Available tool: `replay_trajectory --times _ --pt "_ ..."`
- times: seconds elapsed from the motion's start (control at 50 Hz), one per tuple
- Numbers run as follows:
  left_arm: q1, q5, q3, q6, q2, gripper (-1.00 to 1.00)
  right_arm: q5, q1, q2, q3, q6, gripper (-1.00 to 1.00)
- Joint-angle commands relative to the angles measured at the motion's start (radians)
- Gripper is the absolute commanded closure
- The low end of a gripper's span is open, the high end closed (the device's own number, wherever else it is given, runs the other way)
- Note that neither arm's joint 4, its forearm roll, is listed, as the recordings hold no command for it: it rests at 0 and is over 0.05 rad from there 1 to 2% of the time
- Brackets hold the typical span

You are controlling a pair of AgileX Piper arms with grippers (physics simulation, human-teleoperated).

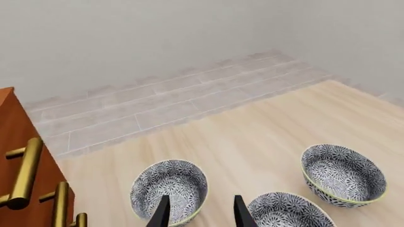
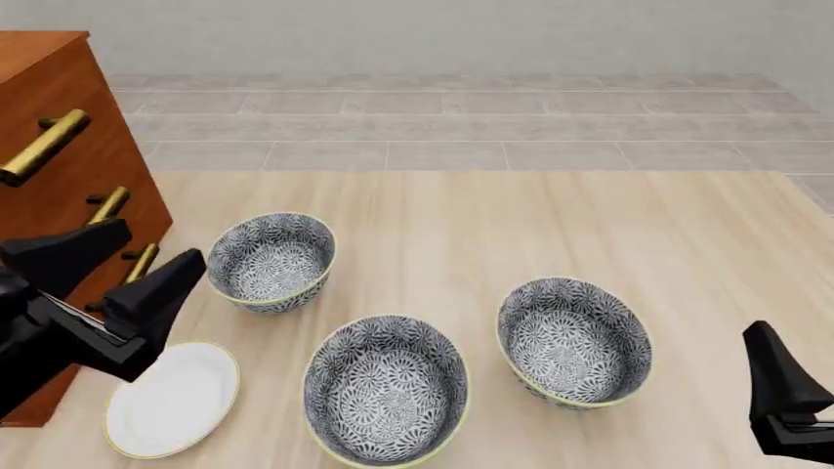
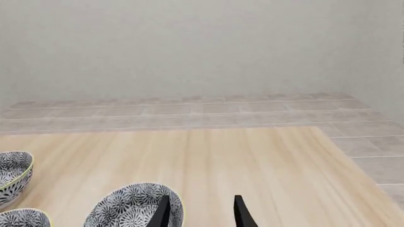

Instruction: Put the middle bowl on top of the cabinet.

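A: What surrounds the scene?

B: A plain, pale grey-white wall [image 2: 456, 34] closes off the far side, with no visible markings. At its foot runs a floor [image 2: 456, 127] of light grey rectangular tiles laid in long rows.

A: And nearer the camera?

B: A light wooden table [image 2: 521, 225] with a fine lengthwise grain fills the foreground, its far edge meeting the tiles. The light is soft and even, casting only faint shadows.

middle bowl [image 2: 387, 389] upright on table, cabinet [image 2: 53, 147] apparently left
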Motion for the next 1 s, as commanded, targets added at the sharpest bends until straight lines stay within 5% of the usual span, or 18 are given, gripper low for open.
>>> replay_trajectory --times 0.02,1.0 --pt "-0.066 -0.001 -0.082 0.022 0.119 -1.00 0.002 -0.002 -0.001 -0.003 0.004 -1.00" --pt "-0.313 0.019 -0.330 0.089 0.438 -1.00 -0.003 0.009 -0.001 0.000 0.000 -1.00"
